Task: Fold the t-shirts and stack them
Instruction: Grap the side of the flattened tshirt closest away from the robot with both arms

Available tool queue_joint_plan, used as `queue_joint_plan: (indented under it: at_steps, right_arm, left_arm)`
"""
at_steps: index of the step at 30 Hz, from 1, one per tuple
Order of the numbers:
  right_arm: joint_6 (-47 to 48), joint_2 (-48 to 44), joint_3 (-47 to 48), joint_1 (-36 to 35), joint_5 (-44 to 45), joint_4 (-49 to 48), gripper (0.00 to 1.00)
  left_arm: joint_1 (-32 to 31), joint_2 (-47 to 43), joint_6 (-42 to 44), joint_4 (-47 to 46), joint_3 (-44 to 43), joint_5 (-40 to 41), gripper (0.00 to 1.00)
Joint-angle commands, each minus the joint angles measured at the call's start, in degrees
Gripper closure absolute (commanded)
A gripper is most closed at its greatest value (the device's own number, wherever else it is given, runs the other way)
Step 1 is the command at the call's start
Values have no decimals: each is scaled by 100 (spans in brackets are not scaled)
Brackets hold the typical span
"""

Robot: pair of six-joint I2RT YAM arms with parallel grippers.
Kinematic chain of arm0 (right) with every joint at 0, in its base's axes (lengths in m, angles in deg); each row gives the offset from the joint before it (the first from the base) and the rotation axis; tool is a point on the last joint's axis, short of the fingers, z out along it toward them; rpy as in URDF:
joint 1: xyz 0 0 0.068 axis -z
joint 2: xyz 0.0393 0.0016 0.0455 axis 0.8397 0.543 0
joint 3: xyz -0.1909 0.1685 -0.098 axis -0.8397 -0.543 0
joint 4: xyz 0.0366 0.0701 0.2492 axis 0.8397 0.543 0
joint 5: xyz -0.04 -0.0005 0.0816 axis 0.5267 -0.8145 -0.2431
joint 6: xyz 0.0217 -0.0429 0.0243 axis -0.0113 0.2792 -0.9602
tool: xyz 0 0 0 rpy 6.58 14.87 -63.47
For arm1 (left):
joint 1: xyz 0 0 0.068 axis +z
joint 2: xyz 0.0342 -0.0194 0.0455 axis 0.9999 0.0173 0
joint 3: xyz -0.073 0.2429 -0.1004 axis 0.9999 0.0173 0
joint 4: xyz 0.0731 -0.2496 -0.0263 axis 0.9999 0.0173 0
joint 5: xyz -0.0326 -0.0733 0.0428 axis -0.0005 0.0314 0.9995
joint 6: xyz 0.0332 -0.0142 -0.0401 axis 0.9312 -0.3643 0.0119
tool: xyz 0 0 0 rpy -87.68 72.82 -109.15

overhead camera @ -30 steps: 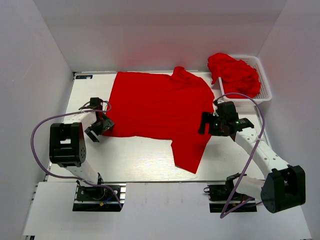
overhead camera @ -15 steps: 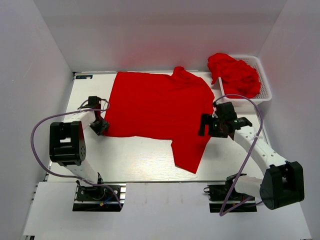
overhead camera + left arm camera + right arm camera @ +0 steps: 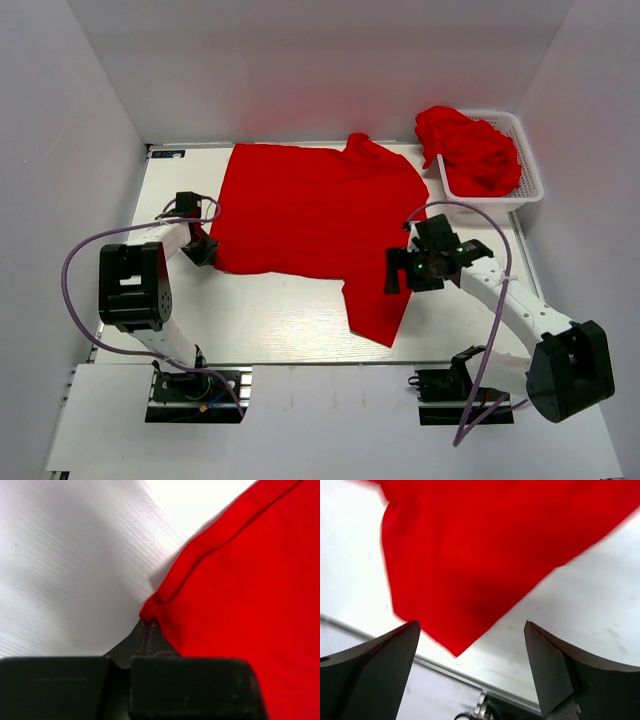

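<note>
On ridged table [image 3: 75,555], left pincer [image 3: 148,624] nips red t-shirt [image 3: 240,590].

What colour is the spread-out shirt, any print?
The shirt is plain red, unprinted; clearest in the top view.

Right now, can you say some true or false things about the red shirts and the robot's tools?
1. The left tool pinches an edge of the spread t-shirt. True.
2. The right tool is shut. False: it is wide open and holds nothing.
3. The white basket holds crumpled t-shirts. True.
4. The spread t-shirt is folded into a neat square. False: it lies opened out on the table.
</note>
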Motion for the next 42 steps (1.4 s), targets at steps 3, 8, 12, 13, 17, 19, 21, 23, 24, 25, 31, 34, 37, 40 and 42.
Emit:
queue_joint_plan:
  at_steps: [3, 8, 12, 13, 17, 19, 21, 23, 24, 25, 31, 34, 37, 40, 42]
  right_arm:
    - [35, -196, -291, -956, -217, 313, 10]
    - [-366, 49, -405, -2072, 213, 261, 10]
    - [-815, 287, -396, -2584, 758, 138, 10]
    - [-878, 261, -431, -2706, 768, 85, 10]
    - [-1143, 304, -599, -3084, 1303, -126, 10]
    - [-1151, 436, -581, -3216, 1453, -153, 11]
    - [-1204, 664, -581, -3340, 1646, -161, 12]
    - [-1283, 831, -607, -3463, 1743, -231, 12]
    - [-1335, 867, -686, -3489, 1761, -258, 12]
    - [-1379, 902, -721, -3516, 1779, -345, 14]
    - [-1634, 1219, -976, -3542, 2024, -574, 45]
    - [-1758, 1176, -1003, -3542, 2157, -636, 90]
    - [-1723, 965, -977, -3516, 2253, -706, 100]
    - [-1723, 623, -837, -3498, 2455, -654, 100]
    - [-1714, 429, -670, -3472, 2499, -584, 100]
  left_arm:
    - [-13, -40, 28, 236, 117, 119, 100]
    - [-13, -40, 142, 297, -41, 119, 100]
    - [-13, -40, 195, 350, -94, 189, 100]
    - [-13, -40, 195, 350, -94, 189, 100]
    - [-13, -40, 195, 402, -94, 189, 100]
    - [-13, -40, 247, 403, -94, 189, 100]
    - [-13, -40, 247, 403, -94, 241, 100]
    - [-13, -93, 247, 403, -94, 242, 100]
    - [-13, -93, 247, 403, -94, 242, 100]
    - [-13, -93, 247, 403, -94, 242, 100]
    - [-13, -93, 300, 403, -94, 136, 100]
    - [-13, -163, 300, 455, -42, 136, 100]
    - [-13, -295, 300, 455, 11, 23, 100]
    - [-13, -444, 353, 508, 11, -31, 100]
    - [-13, -584, 353, 508, -41, -188, 100]
